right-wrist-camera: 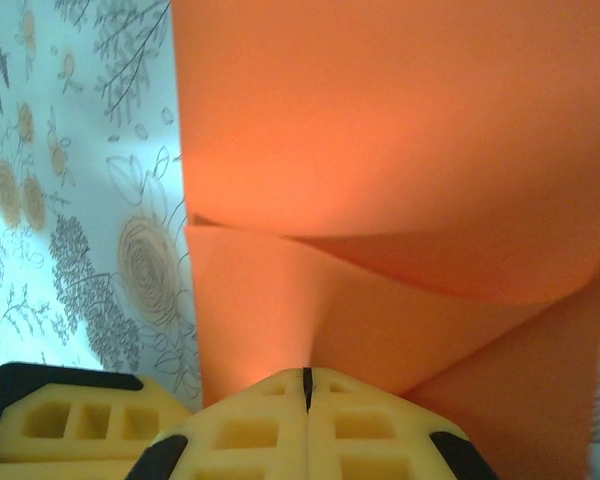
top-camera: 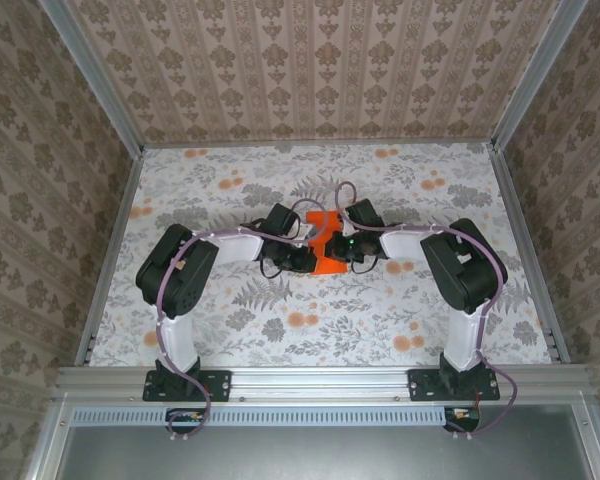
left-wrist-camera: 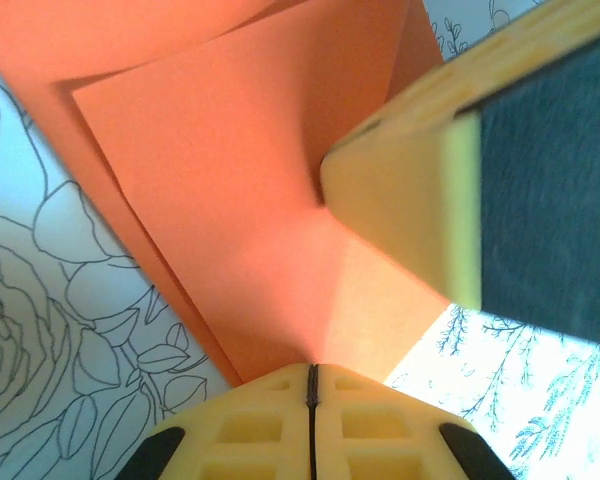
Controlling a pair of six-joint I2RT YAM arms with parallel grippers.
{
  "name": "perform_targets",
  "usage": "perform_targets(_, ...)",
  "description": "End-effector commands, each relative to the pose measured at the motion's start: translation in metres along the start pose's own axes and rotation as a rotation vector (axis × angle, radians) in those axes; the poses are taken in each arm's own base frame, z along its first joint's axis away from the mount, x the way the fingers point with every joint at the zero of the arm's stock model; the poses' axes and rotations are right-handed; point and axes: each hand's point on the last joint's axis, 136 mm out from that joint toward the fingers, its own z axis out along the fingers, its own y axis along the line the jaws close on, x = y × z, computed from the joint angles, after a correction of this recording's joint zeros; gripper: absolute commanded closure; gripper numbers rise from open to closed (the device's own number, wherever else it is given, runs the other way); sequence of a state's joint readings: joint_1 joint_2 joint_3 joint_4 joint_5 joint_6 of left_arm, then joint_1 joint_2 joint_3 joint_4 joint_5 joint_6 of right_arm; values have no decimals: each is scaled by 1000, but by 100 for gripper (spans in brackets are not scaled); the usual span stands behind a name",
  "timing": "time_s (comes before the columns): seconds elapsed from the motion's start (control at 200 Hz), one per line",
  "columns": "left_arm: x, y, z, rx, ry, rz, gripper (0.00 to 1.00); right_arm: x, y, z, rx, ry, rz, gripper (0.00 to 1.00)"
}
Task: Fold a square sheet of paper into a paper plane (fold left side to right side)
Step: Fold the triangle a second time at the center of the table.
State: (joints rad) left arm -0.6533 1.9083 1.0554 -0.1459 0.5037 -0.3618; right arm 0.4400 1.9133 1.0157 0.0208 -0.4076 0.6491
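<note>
1. Patterned walls (top-camera: 310, 70) box in a table (top-camera: 210, 190) covered with a floral print.
2. Orange sheet of paper (top-camera: 324, 252) lies at the middle of the table, with the left gripper (top-camera: 300, 258) at its left edge and the right gripper (top-camera: 354, 248) at its right.
3. Paper is not flat. Right wrist view shows one layer lifted and curling over another, with a soft bend rather than a pressed crease.
4. Left gripper, wrist view (left-wrist-camera: 310, 372): fingers pressed together, only a thin seam between them, and orange paper running straight into that seam. Reads as clamped on the sheet of paper.
5. Right gripper, wrist view (right-wrist-camera: 306, 376): same picture, seam closed and paper rising out of it. Also pinching the sheet of paper.
6. Left wrist view: one finger of the right gripper sits close ahead, and its tip appears to touch the orange surface. The two pinches are near each other.
7. Judgement: two nearby holds lift the flap off the cloth and stop the sheet sliding while the left side is carried over to the right.
8. Fold looks mid-way, with edges not yet matched and the crease not yet flattened.
9. Risk: thin paper may buckle or tear if the grippers pull apart or twist unevenly.
</note>
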Motion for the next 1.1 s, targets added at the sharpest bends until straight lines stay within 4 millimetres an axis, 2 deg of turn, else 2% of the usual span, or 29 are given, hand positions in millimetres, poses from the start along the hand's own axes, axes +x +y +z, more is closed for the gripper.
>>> perform_targets(0.0, 52, 37, 14, -125, 158, -60, 93, -11, -30, -3, 97, -19, 21, 100)
perform_targets(0.35, 51, 36, 14, -124, 155, -58, 93, -35, -56, -13, 120, -49, 62, 100)
perform_targets(0.555, 49, 34, 13, -119, 150, -56, 93, -50, -65, -20, 123, -69, 76, 100)
perform_targets(0.71, 46, 31, 12, -112, 138, -51, 93, -59, -48, -36, 88, -116, 58, 100)
perform_targets(0.85, 43, 28, 11, -106, 129, -46, 93, -51, -25, -46, 46, -127, 32, 100)
perform_targets(1.015, 40, 26, 10, -101, 123, -44, 93, -33, -1, -32, -24, -93, 26, 100)
perform_targets(1.095, 38, 24, 10, -97, 122, -43, 93, -28, 1, -21, -36, -65, 36, 100)
